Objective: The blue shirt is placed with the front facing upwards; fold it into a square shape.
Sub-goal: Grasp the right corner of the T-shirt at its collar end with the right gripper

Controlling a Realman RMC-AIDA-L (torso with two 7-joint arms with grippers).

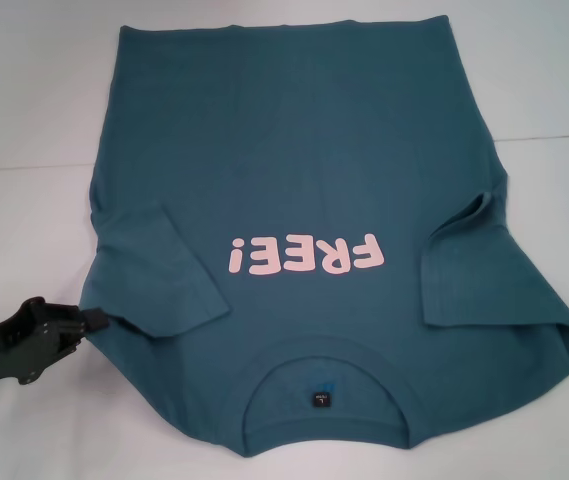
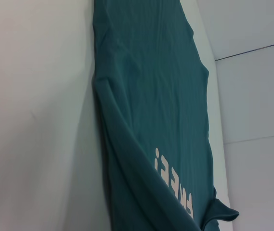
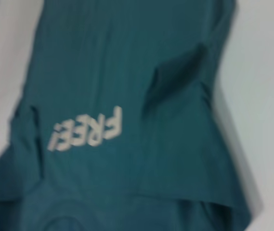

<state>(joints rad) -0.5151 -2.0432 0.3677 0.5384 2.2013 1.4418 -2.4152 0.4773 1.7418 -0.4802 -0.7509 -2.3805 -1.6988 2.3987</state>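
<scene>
On the white counter, in the head view, the large teal-blue cotton T-shirt is lying front up, both sleeves folded inward. The left gripper is pinching the shirt's left edge. The wrist views are showing pink "FREE!" lettering; the right gripper is staying unseen.

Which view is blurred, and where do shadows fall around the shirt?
The right wrist view is soft, so the "FREE!" lettering smears. The head view is sharp, with the blue shirt evenly lit and the left pincer at its sleeve edge. The left wrist view shows a soft shadow on the table beside the shirt.
</scene>
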